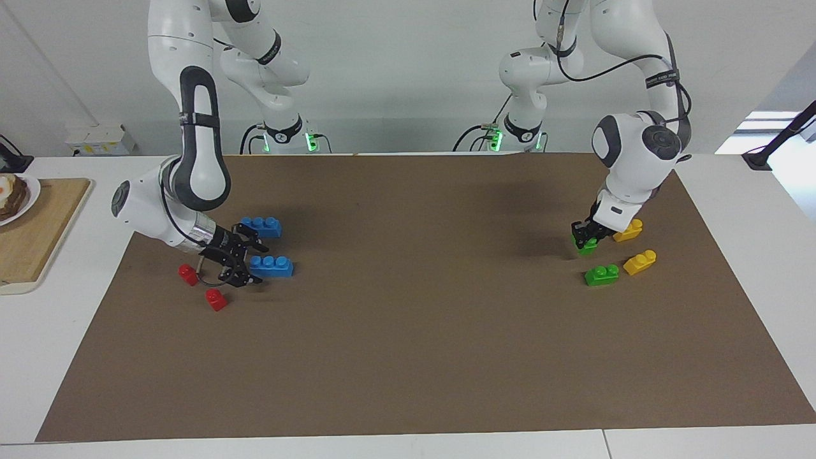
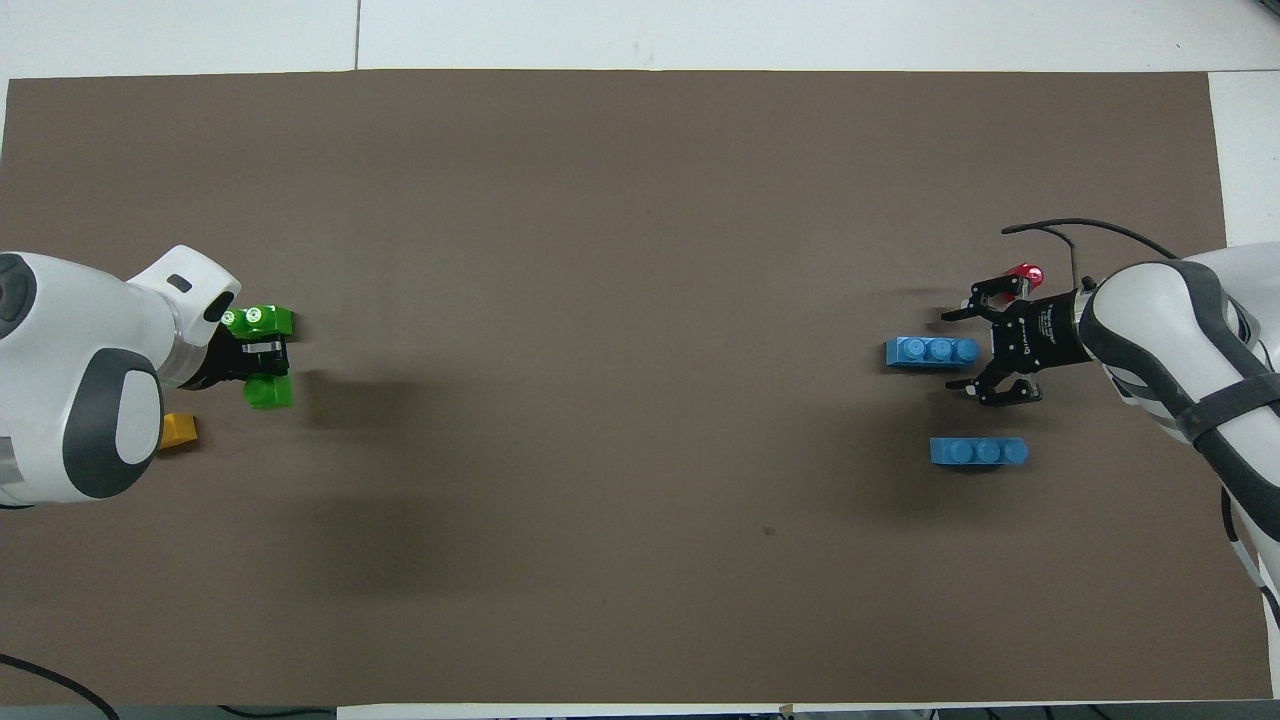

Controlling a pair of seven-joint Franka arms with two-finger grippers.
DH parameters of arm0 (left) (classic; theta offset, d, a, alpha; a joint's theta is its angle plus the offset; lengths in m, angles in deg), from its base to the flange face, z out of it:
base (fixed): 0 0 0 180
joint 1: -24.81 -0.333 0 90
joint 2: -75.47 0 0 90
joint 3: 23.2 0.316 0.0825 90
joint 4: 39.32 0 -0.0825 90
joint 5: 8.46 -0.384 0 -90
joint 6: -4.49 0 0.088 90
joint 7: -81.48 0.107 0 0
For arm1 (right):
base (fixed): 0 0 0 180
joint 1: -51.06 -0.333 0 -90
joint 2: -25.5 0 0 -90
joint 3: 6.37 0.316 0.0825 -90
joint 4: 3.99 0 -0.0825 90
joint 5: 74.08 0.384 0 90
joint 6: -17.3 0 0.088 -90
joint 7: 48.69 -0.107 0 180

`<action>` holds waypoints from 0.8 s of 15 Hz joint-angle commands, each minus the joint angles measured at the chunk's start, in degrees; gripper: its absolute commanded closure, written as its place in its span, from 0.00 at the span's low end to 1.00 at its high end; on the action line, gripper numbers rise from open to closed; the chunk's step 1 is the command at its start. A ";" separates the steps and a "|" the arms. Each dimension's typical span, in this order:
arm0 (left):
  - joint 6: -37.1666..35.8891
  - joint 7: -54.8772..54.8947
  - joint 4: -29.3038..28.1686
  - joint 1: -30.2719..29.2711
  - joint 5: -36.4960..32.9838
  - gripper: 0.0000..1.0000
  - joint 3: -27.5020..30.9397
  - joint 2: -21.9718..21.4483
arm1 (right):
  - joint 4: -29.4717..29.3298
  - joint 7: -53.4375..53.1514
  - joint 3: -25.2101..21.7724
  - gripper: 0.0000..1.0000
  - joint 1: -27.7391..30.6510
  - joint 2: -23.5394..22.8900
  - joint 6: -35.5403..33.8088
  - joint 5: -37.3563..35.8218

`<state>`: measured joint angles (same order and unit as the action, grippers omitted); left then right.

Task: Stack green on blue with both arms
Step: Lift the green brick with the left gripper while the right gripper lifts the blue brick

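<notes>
Fingers of right gripper (image 1: 245, 261) spread wide, low beside end of farther blue brick (image 1: 272, 266), aligned for a lengthwise grasp. Left gripper (image 1: 587, 241) at nearer green brick (image 1: 590, 246), finger state impossible to tell. Blue brick on brown-covered counter (image 1: 414, 350), it and green one at far-apart ends. Green: short, two studs. Blue: long, three studs in a row.

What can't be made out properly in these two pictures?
- Overhead view: the left arm hides the farther yellow brick and half the nearer yellow brick.
- Overhead view: the right arm hides the nearer red brick.
- Facing view: the left claw covers most of a green brick.
- Facing view: the edge cuts off a plate.
</notes>
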<state>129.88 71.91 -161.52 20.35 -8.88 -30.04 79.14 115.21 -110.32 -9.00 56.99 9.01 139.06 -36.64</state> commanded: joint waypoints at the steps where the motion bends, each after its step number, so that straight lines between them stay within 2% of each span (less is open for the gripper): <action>1: -4.63 -5.96 5.39 2.52 1.37 1.00 0.24 1.87 | 1.47 1.52 0.25 0.10 0.49 0.23 1.55 1.85; 2: -4.63 -8.08 5.74 3.13 2.86 1.00 0.24 1.69 | 1.65 1.69 0.25 0.11 0.57 0.32 1.64 1.85; 3: -4.81 -10.53 6.35 3.75 4.45 1.00 0.24 1.69 | 1.65 2.22 0.25 0.19 0.75 0.32 1.64 1.85; 5: -6.04 -17.12 6.89 3.84 5.69 1.00 0.16 1.69 | 1.83 3.80 0.25 0.46 0.75 0.40 1.64 1.76; 7: -6.04 -18.20 6.97 4.11 5.95 1.00 0.16 1.69 | 1.83 4.16 0.25 0.69 0.75 0.41 1.73 1.85; 8: -6.30 -18.73 6.89 4.19 6.04 1.00 0.24 1.60 | 1.83 4.33 0.25 0.91 0.75 0.41 1.64 1.76; 9: -6.57 -21.69 6.89 4.28 6.22 1.00 0.16 1.60 | 1.65 5.12 0.25 1.00 0.75 0.49 1.20 1.76; 12: -5.95 -38.54 7.76 8.48 6.22 1.00 0.24 1.78 | 0.34 5.39 0.34 1.00 0.31 0.23 1.55 1.85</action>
<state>125.17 43.16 -156.17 25.27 -3.21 -30.30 79.76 115.93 -106.65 -9.02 57.24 9.01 139.57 -36.64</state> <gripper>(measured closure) 0.661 0.652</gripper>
